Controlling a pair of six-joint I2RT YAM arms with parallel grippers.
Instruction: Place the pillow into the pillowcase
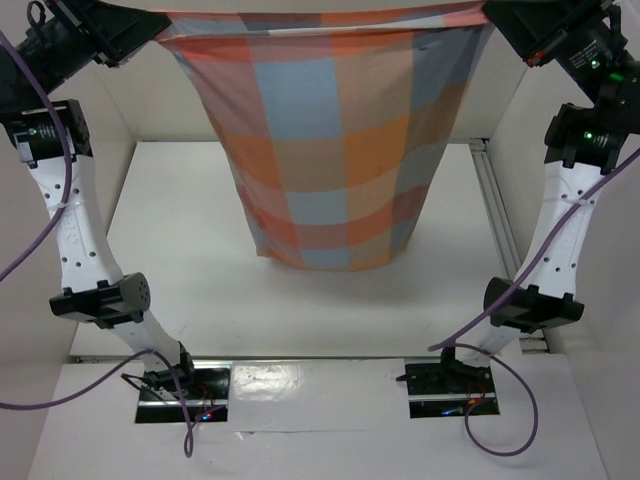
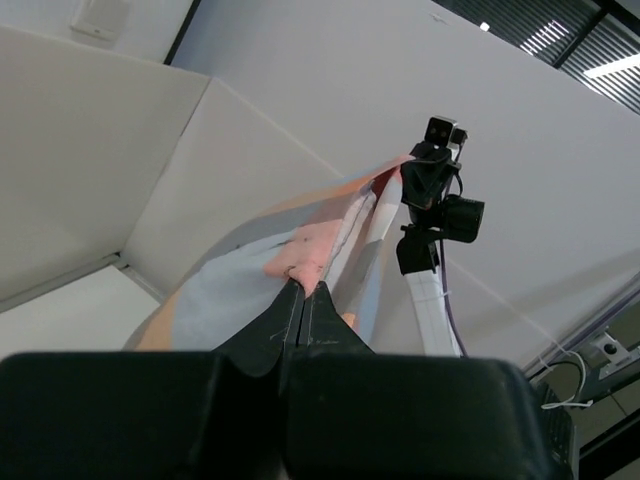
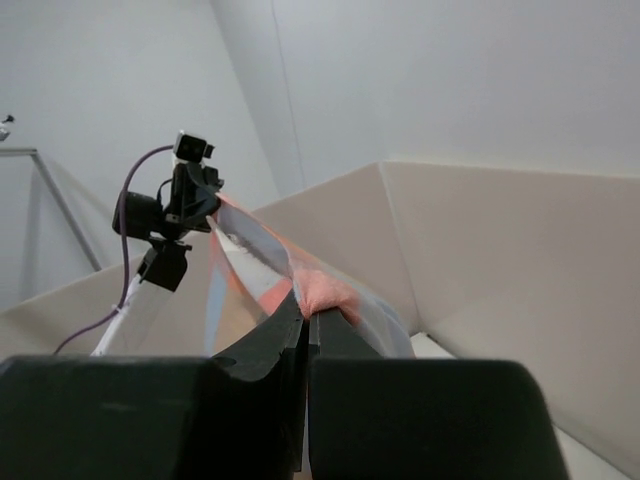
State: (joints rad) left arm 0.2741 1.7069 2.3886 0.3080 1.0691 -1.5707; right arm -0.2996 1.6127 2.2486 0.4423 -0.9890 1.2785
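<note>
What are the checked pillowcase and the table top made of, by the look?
The pillowcase looks like thin woven cloth, probably cotton, with a matte finish: it hangs limp in soft folds and the checks show no shine. The table looks like hard, smooth white board, possibly laminate: it is flat and evenly white, with no visible grain.

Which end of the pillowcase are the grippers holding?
The stretched upper end of the pillowcase, pinched by the left gripper and right gripper; the lower end hangs free.

Overhead, opposed wrist views; shared pillowcase (image 1: 330, 150)
</note>
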